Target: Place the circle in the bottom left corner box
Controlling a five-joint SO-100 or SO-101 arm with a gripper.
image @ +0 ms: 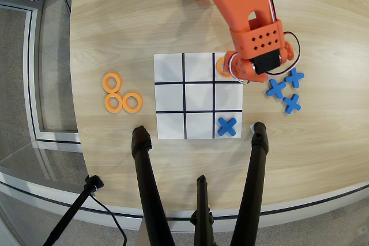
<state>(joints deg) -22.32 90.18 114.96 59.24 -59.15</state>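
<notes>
On the worktop (115, 21) we see the white board (199, 96). Our orange arm (248, 15) reaches over its top right cell in the overhead view, hiding the fingers; we cannot tell their state. The circle (221, 67) peeks out there. Three spare rings (121, 93) lie left.

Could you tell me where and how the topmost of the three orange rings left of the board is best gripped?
Grip the topmost ring from straight above, one finger in its hole and one outside its upper-left rim. It lies flat, and its lower edge touches or nearly touches the ring below, so that free side probably suits best.
</notes>
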